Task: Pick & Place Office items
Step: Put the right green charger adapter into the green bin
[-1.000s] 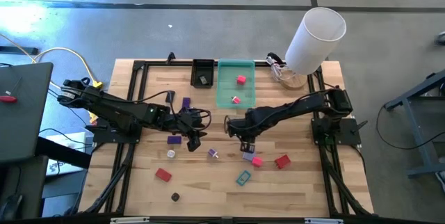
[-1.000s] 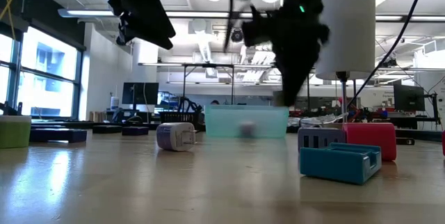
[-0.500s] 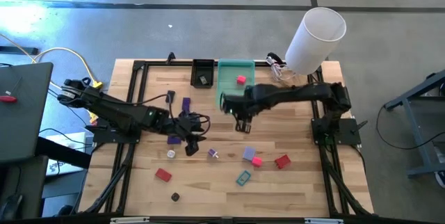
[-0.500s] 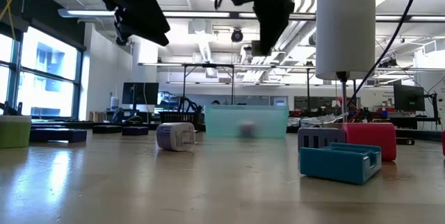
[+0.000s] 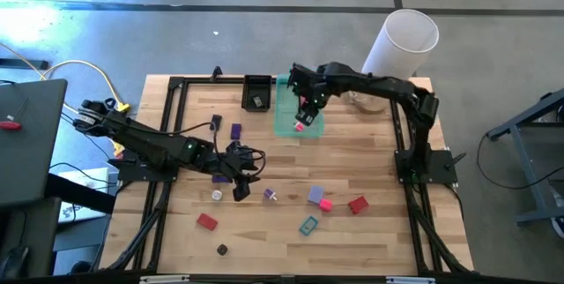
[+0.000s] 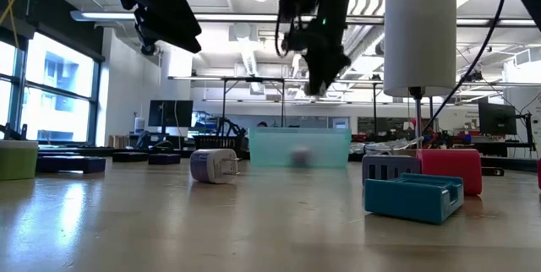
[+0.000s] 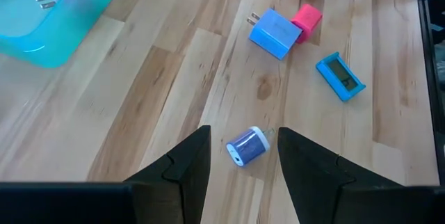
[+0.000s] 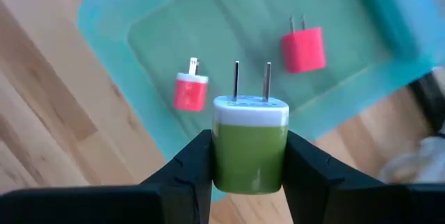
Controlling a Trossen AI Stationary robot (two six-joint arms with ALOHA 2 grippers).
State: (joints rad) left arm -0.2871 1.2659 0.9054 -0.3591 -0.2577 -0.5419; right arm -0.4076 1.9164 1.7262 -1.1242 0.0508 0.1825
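Hovering over the translucent green tray (image 5: pixel 286 118) at the far middle of the table (image 5: pixel 370 231): the right gripper (image 8: pixel 241 156), fingers clamping a green-and-white plug block (image 8: pixel 249 140) by its sides, prongs pointing away toward the tray floor. Lying in that tray, apart from each other: a red-and-white plug (image 8: pixel 190 90) and a pink plug (image 8: pixel 303 49). Sitting just left of the tray, a small black tray (image 5: pixel 257 93) with a small grey piece inside. Hanging well above the middle-left of the table: the left gripper (image 7: pixel 240 156), fingers spread apart and gripping nothing, with a small purple-and-white plug (image 7: pixel 247 145) lying on the wood between and just beyond the fingertips. Resting to the right of that, near the table's middle: a blue block (image 7: pixel 274 33) touching a pink block (image 7: pixel 306 20), a red block (image 5: pixel 357 205) further right, and a teal clip (image 7: pixel 340 76) nearer the front edge. Lying toward the near left: a red piece (image 5: pixel 206 221) and a tiny black piece (image 5: pixel 222 250). Standing at the far right corner, a big white cylinder (image 5: pixel 401 48).
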